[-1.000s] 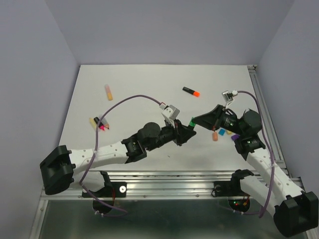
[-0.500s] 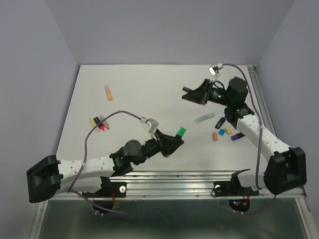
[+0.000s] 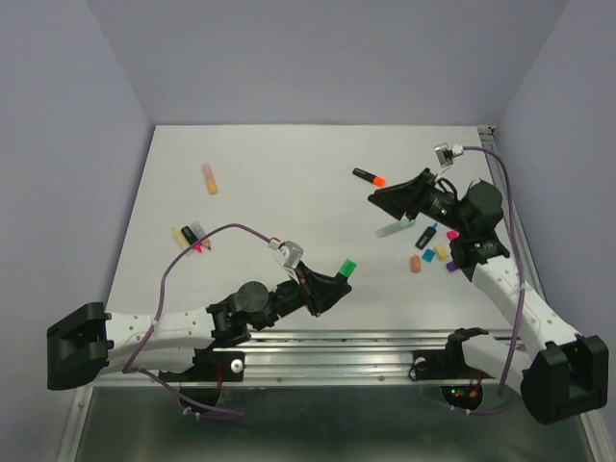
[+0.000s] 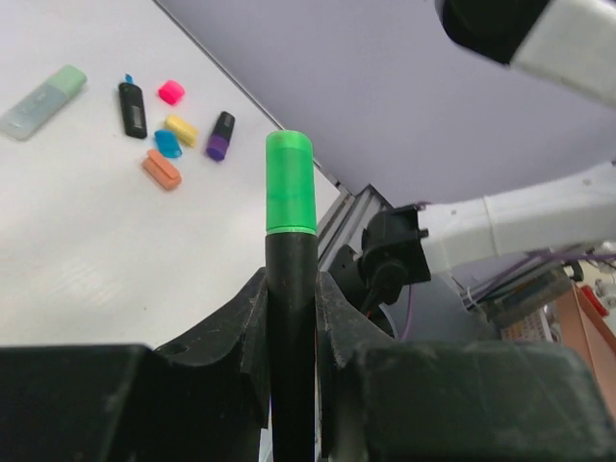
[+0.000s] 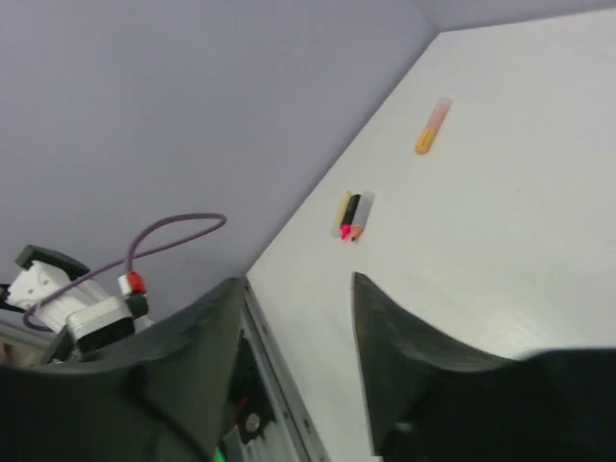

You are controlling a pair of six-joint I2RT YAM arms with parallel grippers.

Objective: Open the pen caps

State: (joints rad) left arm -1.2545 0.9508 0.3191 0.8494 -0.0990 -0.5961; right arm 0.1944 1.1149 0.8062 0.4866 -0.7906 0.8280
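Note:
My left gripper [image 3: 335, 281] [image 4: 291, 289] is shut on the black barrel of a highlighter whose green cap [image 3: 348, 266] [image 4: 289, 181] sticks up past the fingers. It hangs above the table's near middle. My right gripper [image 3: 377, 198] [image 5: 294, 289] is open and holds nothing, raised at the right between a black pen with an orange cap [image 3: 369, 177] and a pastel green pen [image 3: 395, 229] [image 4: 43, 89]. Loose caps lie by the right arm: orange [image 3: 415, 263], yellow [image 3: 441, 252], pink [image 3: 451, 235] and blue [image 3: 428, 255].
A pastel orange pen [image 3: 209, 178] [image 5: 433, 125] lies at the far left. A small cluster of pens [image 3: 192, 238] [image 5: 350, 216] sits nearer on the left. A blue-tipped black barrel [image 3: 425, 236] lies among the caps. A metal rail [image 3: 510, 212] runs along the table's right edge.
The two grippers have parted. My left arm drew back toward the near edge with the green-capped pen. My right gripper swung toward the back right and its jaws opened.

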